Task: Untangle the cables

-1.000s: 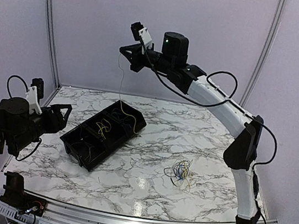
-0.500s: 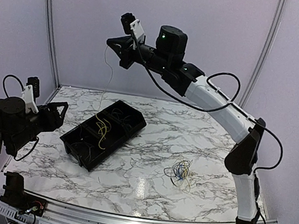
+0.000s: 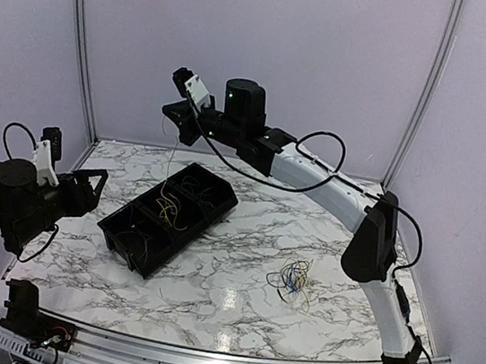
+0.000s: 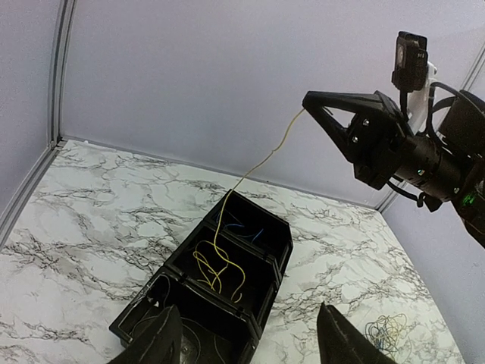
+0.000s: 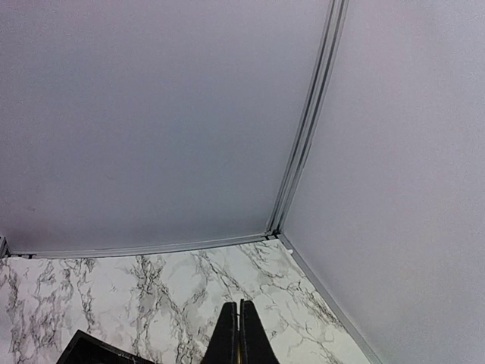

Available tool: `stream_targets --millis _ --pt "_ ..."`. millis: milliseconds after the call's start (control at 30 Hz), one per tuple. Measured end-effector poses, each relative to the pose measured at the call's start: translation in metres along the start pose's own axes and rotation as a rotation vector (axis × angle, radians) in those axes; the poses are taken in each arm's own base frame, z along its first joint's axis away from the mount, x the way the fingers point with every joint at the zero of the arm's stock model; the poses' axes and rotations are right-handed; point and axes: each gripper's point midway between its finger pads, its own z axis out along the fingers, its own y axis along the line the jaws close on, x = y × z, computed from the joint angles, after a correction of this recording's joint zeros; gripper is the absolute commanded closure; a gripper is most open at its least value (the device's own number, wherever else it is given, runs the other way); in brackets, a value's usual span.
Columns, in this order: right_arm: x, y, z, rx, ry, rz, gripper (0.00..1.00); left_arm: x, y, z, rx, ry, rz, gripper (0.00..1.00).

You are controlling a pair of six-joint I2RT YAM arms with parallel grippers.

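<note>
My right gripper (image 3: pixel 171 110) is raised high above the back left of the table and is shut on the top end of a thin yellow cable (image 3: pixel 168 206). The cable hangs down from its fingertips (image 4: pixel 307 102), and its lower loops (image 4: pixel 220 265) lie in the middle compartment of a black three-compartment bin (image 3: pixel 182 239). A sliver of yellow shows between the shut fingers (image 5: pixel 247 341). A small tangle of blue, yellow and black cables (image 3: pixel 293 280) lies on the marble table to the right of the bin. My left gripper (image 3: pixel 99 178) is open and empty, left of the bin.
The bin's far compartment holds a blue cable (image 4: pixel 244 227), and the near one holds thin dark and whitish wire (image 4: pixel 151 296). The tangle also shows at the lower right of the left wrist view (image 4: pixel 386 330). Walls enclose the table at the back and sides.
My right gripper has moved left and down with the yellow cable. The cable's lower part has gone from over the bin's right rim into the middle compartment. The left arm has barely shifted.
</note>
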Motion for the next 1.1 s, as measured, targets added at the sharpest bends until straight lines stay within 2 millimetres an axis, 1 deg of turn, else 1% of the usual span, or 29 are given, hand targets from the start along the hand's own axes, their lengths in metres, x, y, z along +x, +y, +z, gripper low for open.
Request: stream_targets --millis 67,133,167,267,400,433,500,567,733,833,967,1033,1100 --pt "0.007 0.001 0.001 -0.003 0.012 0.004 1.00 0.000 0.001 -0.001 0.003 0.002 -0.003 0.36" --pt "0.022 0.005 0.002 -0.014 0.044 0.014 1.00 0.000 0.003 -0.003 0.005 0.000 -0.011 0.36" --pt "0.033 0.007 0.002 -0.022 0.068 0.023 1.00 0.000 0.004 -0.003 0.005 0.000 -0.013 0.36" --pt "0.077 0.021 0.000 -0.069 0.166 0.060 1.00 0.002 0.007 -0.005 0.006 -0.003 -0.017 0.36" --pt "0.145 0.044 -0.012 -0.135 0.328 0.124 1.00 0.006 0.012 -0.006 0.002 -0.002 -0.014 0.36" --pt "0.158 0.048 -0.016 -0.144 0.361 0.137 1.00 0.006 0.013 -0.006 0.000 -0.003 -0.014 0.36" --pt "0.174 0.054 -0.021 -0.157 0.408 0.154 1.00 0.008 0.016 -0.006 -0.003 -0.004 -0.015 0.36" --pt "0.179 0.056 -0.023 -0.163 0.431 0.162 1.00 0.010 0.018 -0.007 -0.004 -0.003 -0.017 0.36" --pt "0.179 0.058 -0.022 -0.169 0.435 0.158 1.00 0.013 0.020 -0.007 -0.007 0.001 -0.022 0.36" --pt "0.187 0.063 -0.020 -0.180 0.451 0.153 1.00 0.015 0.021 -0.007 -0.008 0.002 -0.027 0.36" --pt "0.201 0.083 -0.019 -0.236 0.488 0.179 1.00 0.016 0.021 -0.006 -0.009 0.004 -0.034 0.36" --pt "0.199 0.096 -0.019 -0.270 0.493 0.203 1.00 0.016 0.021 -0.006 -0.008 0.003 -0.036 0.36" --pt "0.196 0.105 -0.018 -0.292 0.490 0.231 1.00 0.016 0.022 -0.007 -0.008 0.003 -0.040 0.36"
